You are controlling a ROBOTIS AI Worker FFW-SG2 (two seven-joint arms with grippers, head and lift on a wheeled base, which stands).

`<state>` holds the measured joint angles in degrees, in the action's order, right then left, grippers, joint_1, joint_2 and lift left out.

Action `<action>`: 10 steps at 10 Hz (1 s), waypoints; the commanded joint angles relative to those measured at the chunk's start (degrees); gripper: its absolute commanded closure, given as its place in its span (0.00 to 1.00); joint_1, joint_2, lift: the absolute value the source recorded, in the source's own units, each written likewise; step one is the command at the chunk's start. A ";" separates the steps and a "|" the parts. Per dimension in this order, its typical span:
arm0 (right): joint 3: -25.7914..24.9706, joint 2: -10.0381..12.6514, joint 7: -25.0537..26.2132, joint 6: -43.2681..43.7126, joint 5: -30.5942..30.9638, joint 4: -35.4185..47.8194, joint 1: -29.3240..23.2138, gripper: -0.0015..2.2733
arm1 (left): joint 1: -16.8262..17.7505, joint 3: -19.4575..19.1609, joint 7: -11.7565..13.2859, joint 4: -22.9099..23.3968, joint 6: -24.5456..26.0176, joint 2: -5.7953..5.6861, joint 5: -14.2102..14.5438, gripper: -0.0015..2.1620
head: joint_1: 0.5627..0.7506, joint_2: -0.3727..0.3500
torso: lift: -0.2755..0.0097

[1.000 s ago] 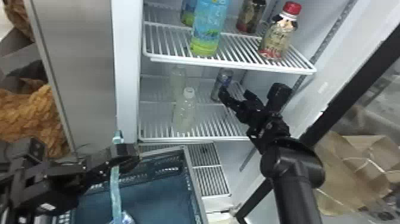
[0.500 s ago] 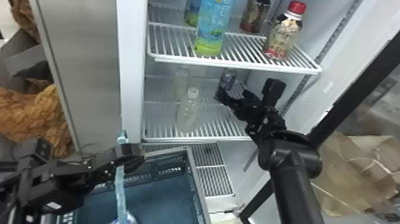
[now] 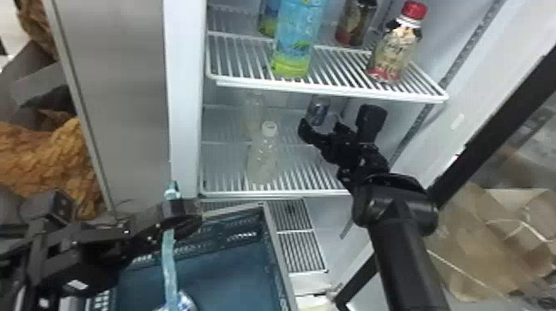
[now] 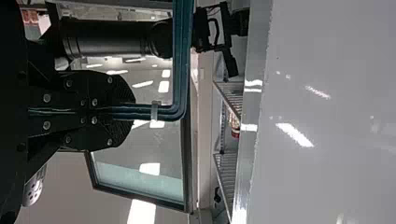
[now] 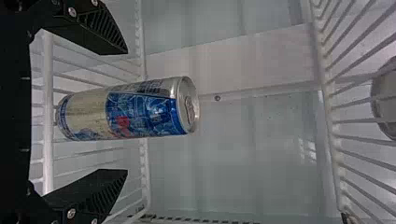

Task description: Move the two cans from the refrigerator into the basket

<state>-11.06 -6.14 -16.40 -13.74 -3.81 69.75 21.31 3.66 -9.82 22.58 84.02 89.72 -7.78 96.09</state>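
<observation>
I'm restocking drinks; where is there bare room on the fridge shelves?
Upper shelf: bare rack between the blue-green bottle and the red-capped bottle. Lower shelf: bare rack between the front pale bottle and the right gripper. Crowded: around the can, between that gripper's open fingers.

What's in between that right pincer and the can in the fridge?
Nothing: in the right wrist view, a bare gap separates each finger of the open right pincer from the can, with shelf wires showing behind.
</observation>
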 commanded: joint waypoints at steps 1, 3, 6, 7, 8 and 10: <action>0.09 -0.10 0.40 0.38 0.95 -2.18 1.20 0.06 | 0.00 0.00 0.00 -0.14 0.00 -0.04 0.00 0.55 | 0.68 0.12 | 0.20; 0.32 -0.19 1.02 3.34 2.78 -4.99 3.02 0.06 | 0.00 0.00 0.00 -0.14 0.00 -0.04 0.00 0.55 | 0.67 0.12 | 0.20; 2.95 -0.27 1.72 4.18 3.46 -9.21 6.12 0.06 | 0.42 0.11 0.00 -0.43 0.00 0.05 0.00 0.55 | 0.61 0.13 | 0.20; 3.06 -0.27 2.07 4.32 3.46 -10.33 6.54 0.06 | 0.56 0.11 0.00 -0.57 0.00 0.05 0.00 0.55 | 0.60 0.14 | 0.20; 3.17 -0.27 2.51 4.32 3.46 -11.04 6.82 0.06 | 0.70 0.11 0.00 -0.71 0.00 0.05 0.00 0.55 | 0.60 0.14 | 0.20; 3.17 -0.27 3.13 4.32 3.69 -12.58 7.24 0.06 | 0.70 0.11 0.00 -0.85 0.00 0.05 -0.11 0.55 | 0.62 0.14 | 0.20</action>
<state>-7.88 -6.42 -13.33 -9.42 -0.22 57.54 28.45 4.35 -9.69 22.59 83.18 89.74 -7.74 96.08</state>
